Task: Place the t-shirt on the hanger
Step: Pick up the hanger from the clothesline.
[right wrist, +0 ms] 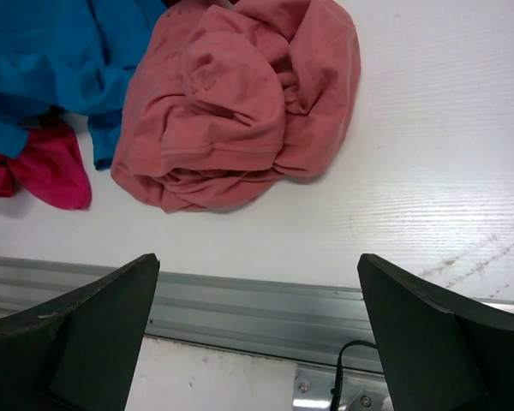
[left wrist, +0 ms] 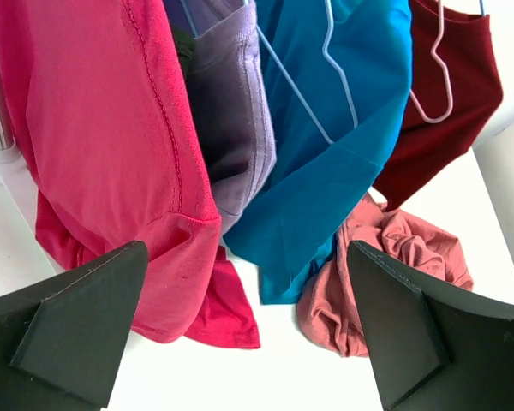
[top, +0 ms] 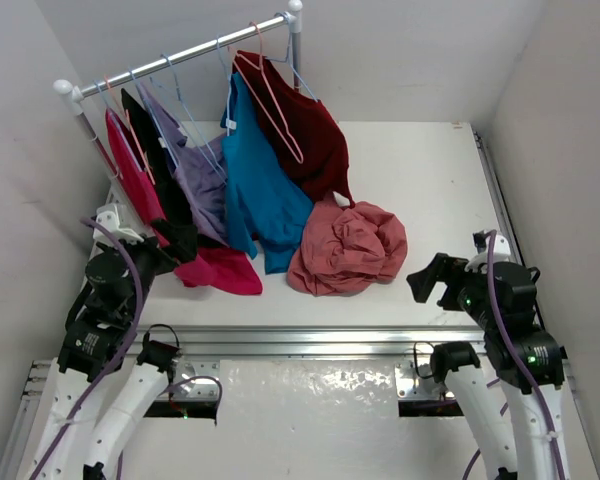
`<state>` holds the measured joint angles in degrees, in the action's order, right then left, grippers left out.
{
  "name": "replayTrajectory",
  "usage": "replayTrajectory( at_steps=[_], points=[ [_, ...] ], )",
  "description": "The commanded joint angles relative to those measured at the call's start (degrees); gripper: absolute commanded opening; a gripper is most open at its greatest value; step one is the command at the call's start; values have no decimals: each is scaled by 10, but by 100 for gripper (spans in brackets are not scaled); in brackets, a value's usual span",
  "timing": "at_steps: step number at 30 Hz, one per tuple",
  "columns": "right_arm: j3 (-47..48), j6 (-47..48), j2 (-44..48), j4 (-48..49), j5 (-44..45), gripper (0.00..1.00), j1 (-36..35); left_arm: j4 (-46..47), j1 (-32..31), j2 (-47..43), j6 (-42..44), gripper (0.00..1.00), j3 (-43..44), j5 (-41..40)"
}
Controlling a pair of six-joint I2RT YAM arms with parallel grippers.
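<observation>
From above, the t-shirt (top: 348, 248) lies crumpled in a loose mound on the white table (top: 420, 170), near the front middle. It is a soft salmon pink, folded over itself in deep creases, with no sleeve or neckline clearly laid out. Its upper left edge touches the hem of the maroon shirt (top: 302, 130), which hangs above it on a pink-red hanger (top: 276, 115). The chrome rail (top: 180, 55) also carries a teal shirt (top: 260, 195), a lavender shirt (top: 202, 180), a black garment (top: 150, 140) and a magenta shirt (top: 140, 185) whose tail reaches the table. The hanger (top: 195, 135), thin pale blue wire, hangs on the rail among these clothes. The left gripper (top: 168, 250) is raised beside the magenta shirt, and the right gripper (top: 430, 280) is just right of the salmon mound, apart from it.

In the left wrist view, the left gripper (left wrist: 247, 257) has its two dark fingers spread wide with nothing between them. Past them hang the magenta, lavender, teal and maroon shirts, with pale wire in front of the teal one. The t-shirt (left wrist: 394, 257) shows at lower right behind the teal hem.

In the right wrist view, the right gripper (right wrist: 257, 261) is likewise spread and empty, above the table's metal edge strip (right wrist: 240, 300). The t-shirt (right wrist: 240, 103) fills the upper middle, bunched, with a stitched hem curling along its lower edge.
</observation>
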<state>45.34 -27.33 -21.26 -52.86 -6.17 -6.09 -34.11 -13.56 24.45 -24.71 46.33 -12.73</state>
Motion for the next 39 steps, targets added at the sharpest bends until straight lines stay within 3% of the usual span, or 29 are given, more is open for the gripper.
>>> replayTrajectory(
  at_steps=[1,7,12,14,18,23,27,29,32,35,39],
  points=[
    [-5,-14,6,19,19,99,2,15,3,9,-10,100,3,-4],
    [4,-18,22,19,28,99,2,10,3,-5,-4,100,6,2],
    [10,-18,24,16,19,99,2,51,3,-12,16,100,12,73],
    [8,-19,22,24,9,99,2,62,3,10,10,100,61,123],
    [5,-34,10,31,-13,99,2,45,3,151,-24,100,228,184],
    [-2,-43,5,49,-41,99,2,-23,1,363,-26,97,454,99],
    [-2,-42,9,50,-29,99,1,-82,1,489,-32,87,557,-11],
    [0,-37,7,49,-27,99,2,-109,0,541,-38,85,580,-63],
    [3,-29,4,47,-24,99,2,-111,1,585,-37,78,599,-77],
    [0,-25,3,47,-24,99,2,-99,1,623,-33,77,602,-81],
    [-15,-27,6,61,-36,99,2,-105,1,662,-36,62,604,-111]
  ],
)
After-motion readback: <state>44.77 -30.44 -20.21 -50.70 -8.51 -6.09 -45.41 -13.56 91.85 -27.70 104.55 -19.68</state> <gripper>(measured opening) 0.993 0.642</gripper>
